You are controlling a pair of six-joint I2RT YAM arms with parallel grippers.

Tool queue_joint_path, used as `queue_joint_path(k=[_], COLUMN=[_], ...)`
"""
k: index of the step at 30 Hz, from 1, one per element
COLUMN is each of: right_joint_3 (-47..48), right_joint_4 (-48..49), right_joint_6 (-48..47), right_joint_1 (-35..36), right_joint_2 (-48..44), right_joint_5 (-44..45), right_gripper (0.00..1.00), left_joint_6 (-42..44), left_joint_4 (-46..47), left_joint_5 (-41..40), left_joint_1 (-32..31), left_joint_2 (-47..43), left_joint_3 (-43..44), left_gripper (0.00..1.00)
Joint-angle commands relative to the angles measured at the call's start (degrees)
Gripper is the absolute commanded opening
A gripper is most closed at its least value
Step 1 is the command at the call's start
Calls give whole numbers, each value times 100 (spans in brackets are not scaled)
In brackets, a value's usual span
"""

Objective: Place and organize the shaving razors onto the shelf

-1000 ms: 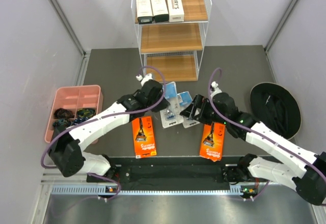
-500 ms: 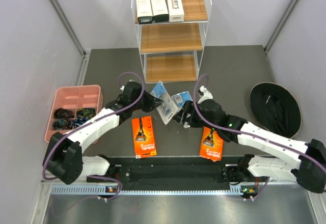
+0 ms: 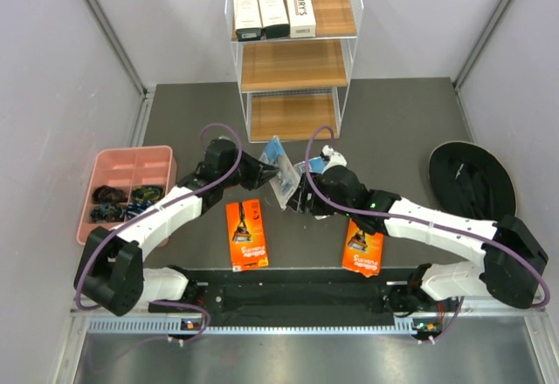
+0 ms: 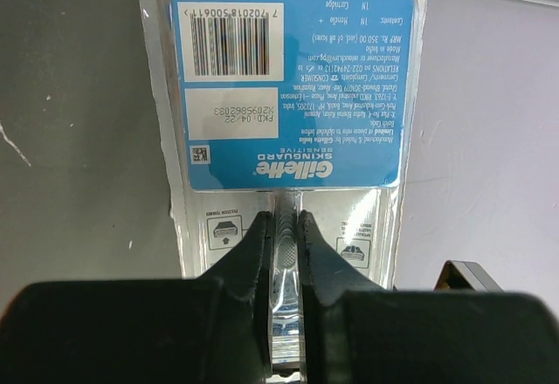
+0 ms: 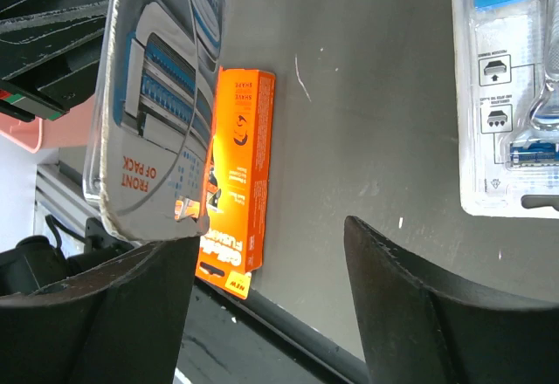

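My left gripper (image 4: 284, 218) is shut on the middle of a blue-clear blister pack (image 4: 288, 96), holding it tilted above the table (image 3: 278, 170). My right gripper (image 3: 301, 196) is close beside it on the right, open (image 5: 269, 236), with the held pack's edge (image 5: 157, 96) by its left finger. A second blister pack (image 5: 515, 96) lies flat on the table, partly under the right wrist (image 3: 312, 165). Two orange cards (image 3: 246, 233) (image 3: 364, 246) lie near the front. Three white boxes (image 3: 272, 9) stand on the top tier of the shelf (image 3: 293, 65).
A pink compartment tray (image 3: 131, 161) with small dark items sits at the left. A round black object (image 3: 472, 188) lies at the right. The shelf's middle and bottom tiers are bare. Grey walls close in both sides.
The left gripper has turned the blister pack it holds above the table. The right arm has swung left up to that pack, its jaws narrowing.
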Motion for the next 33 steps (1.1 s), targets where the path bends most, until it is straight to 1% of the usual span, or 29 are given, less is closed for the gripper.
queue_joint_path(k=[1, 8, 13, 19, 23, 28, 31, 33], right_joint_3=[388, 309, 55, -113, -61, 106, 150, 185], right_joint_4=[612, 578, 560, 867, 920, 1034, 1149, 1158], right_joint_6=[-116, -177, -195, -239, -195, -46, 25, 60], right_joint_1=[67, 93, 102, 119, 119, 119, 128, 128], right_joint_2=[42, -143, -493, -679, -530, -21, 164, 252], right_joint_5=[-173, -297, -306, -394, -323, -288, -245, -183], right_gripper=[66, 60, 59, 57, 57, 55, 52, 47], left_joint_6=[-91, -30, 32, 49, -3, -56, -65, -83], left_joint_4=[391, 321, 294, 294, 294, 329, 347, 382], left_joint_5=[272, 184, 114, 87, 166, 149, 175, 210], left_joint_1=[-22, 110, 145, 154, 145, 145, 145, 145], left_joint_2=[-68, -68, -68, -33, -24, -120, -120, -120], left_joint_3=[-50, -59, -76, -120, -138, -199, -217, -243], left_gripper=[0, 0, 0, 0, 0, 0, 0, 0])
